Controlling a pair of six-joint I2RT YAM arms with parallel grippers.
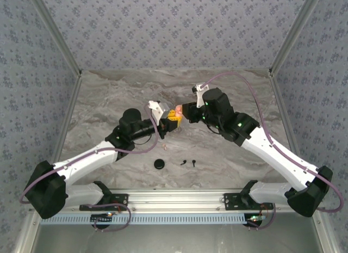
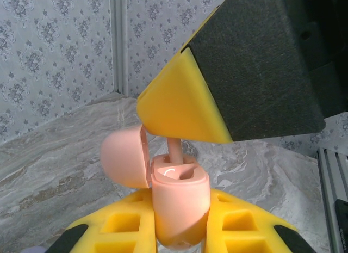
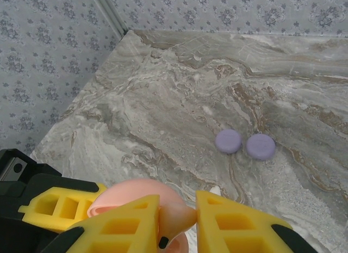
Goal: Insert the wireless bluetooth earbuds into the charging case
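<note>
Left claw (image 2: 179,238) pinches glossy rounded case (image 2: 180,197)

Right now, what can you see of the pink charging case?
The pink charging case looks like smooth, glossy plastic, rounded like an egg. It is open, its lid swung back on a hinge. The left fingers clamp its body, roughly upright, above the table. A pink earbud stands in one socket, between the right fingers.

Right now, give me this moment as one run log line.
left gripper: shut on open pink case | right gripper: part open around pink earbud, stem at case socket | table: lilac case, black case
</note>
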